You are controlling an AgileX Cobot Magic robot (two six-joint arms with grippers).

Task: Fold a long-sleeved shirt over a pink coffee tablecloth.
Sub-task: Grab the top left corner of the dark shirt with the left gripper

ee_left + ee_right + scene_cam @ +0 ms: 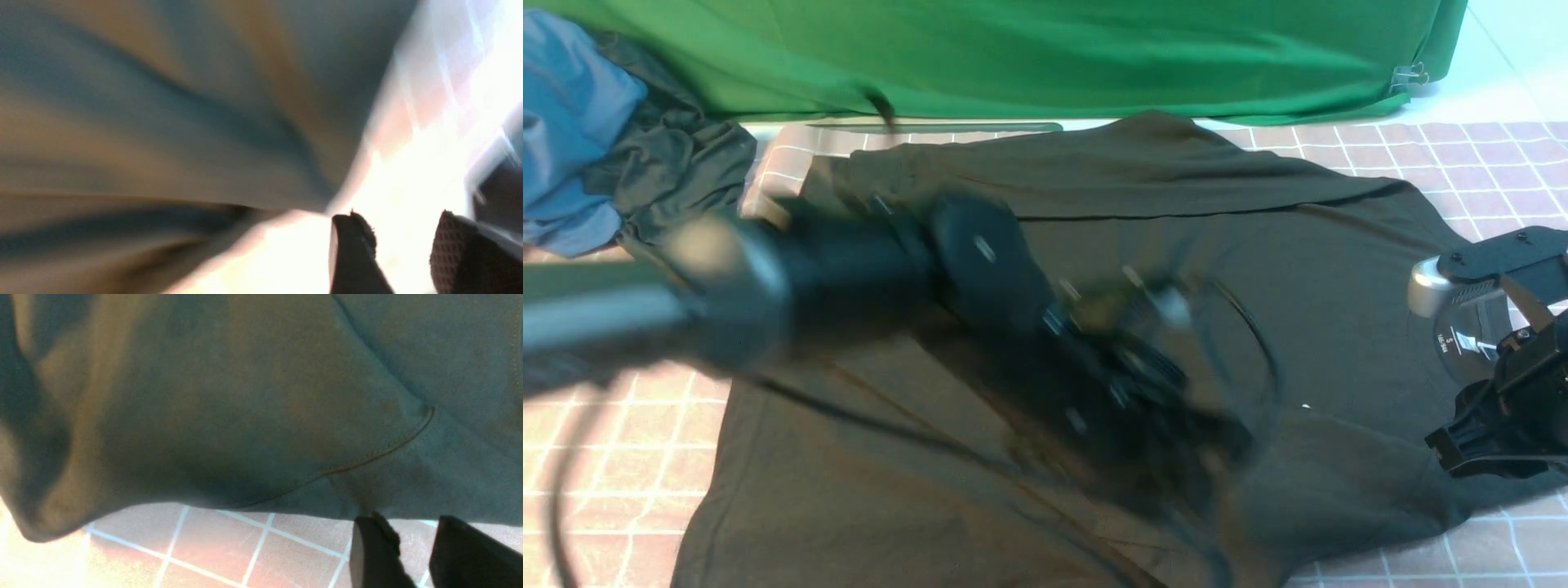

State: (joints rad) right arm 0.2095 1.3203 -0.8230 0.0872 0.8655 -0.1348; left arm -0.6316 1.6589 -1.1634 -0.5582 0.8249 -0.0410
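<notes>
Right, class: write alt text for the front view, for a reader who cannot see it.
A black long-sleeved shirt lies spread on a pink grid tablecloth. The blurred left arm reaches over its middle; the right gripper sits by the neck label. Green cloth lies behind.

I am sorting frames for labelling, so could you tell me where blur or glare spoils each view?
Front view: the left gripper is smeared by motion blur, while the long-sleeved shirt around it is sharp. Left wrist view: streaked blur throughout, and the pink coffee tablecloth is blown out to white glare. Right wrist view: largely sharp, with the shirt's seam and the tablecloth's grid lines readable.
</notes>
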